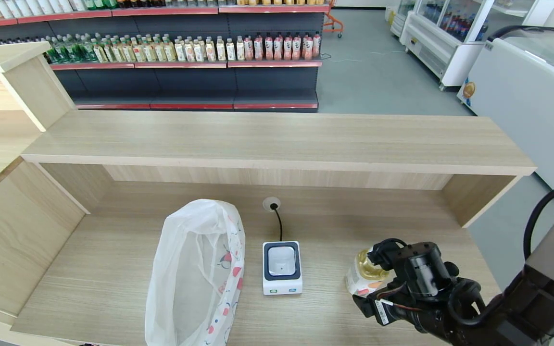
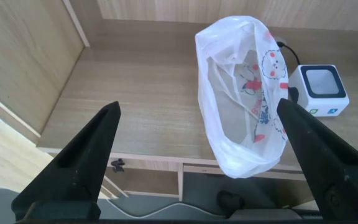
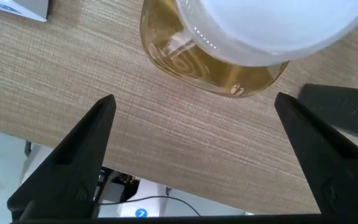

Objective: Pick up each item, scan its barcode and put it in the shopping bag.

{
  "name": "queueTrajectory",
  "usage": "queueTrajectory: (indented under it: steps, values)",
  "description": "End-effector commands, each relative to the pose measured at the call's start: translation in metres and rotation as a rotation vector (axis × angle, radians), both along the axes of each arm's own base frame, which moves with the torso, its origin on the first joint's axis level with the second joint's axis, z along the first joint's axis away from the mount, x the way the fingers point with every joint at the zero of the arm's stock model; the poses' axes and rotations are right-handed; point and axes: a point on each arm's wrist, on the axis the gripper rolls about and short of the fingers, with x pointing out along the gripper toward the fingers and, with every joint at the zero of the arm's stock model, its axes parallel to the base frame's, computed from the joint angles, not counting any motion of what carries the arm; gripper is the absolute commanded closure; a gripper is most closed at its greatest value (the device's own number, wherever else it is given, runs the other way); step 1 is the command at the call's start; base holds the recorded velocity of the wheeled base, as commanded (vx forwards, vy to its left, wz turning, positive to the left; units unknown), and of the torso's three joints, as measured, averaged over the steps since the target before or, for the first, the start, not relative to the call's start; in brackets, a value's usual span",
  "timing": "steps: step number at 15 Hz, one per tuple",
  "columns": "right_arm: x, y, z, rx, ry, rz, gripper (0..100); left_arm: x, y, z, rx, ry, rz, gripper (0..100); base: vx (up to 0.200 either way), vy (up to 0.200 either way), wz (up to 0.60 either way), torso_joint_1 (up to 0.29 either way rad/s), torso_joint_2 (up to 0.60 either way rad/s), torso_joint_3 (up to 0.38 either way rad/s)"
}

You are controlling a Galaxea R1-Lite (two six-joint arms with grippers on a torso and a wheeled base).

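Pick-up step, seemingly: right claw [image 3: 196, 102] released, spread just short of the amber bottle [image 1: 364, 278] standing on the bench [image 1: 89, 269], head view's lower right; next likely needs closing round it.

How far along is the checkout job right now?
Done: nothing, it seems; the shopping bag looks empty. In hand: the open right gripper is at the bottle, not yet gripping it. Left: lift it, scan it at the scanner, then bag it.
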Motion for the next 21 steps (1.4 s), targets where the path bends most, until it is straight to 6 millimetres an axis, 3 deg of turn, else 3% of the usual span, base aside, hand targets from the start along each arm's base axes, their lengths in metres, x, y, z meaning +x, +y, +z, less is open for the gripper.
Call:
queueTrajectory:
  steps: [1, 9, 21]
  values:
    - [0.008, 0.006, -0.001, 0.013, -0.022, 0.004, 0, 0.0, 0.0, 0.0, 0.0, 0.002, 0.0, 0, 0.0, 0.0, 0.0, 0.0, 0.0, 0.0]
    - [0.022, 0.024, -0.01, 0.022, -0.09, 0.052, 0, 0.0, 0.0, 0.0, 0.0, 0.002, 0.0, 0, 0.0, 0.0, 0.0, 0.0, 0.0, 0.0]
    - [0.063, 0.045, -0.02, 0.081, -0.181, 0.034, 0, 0.0, 0.0, 0.0, 0.0, 0.002, 0.0, 0, 0.0, 0.0, 0.0, 0.0, 0.0, 0.0]
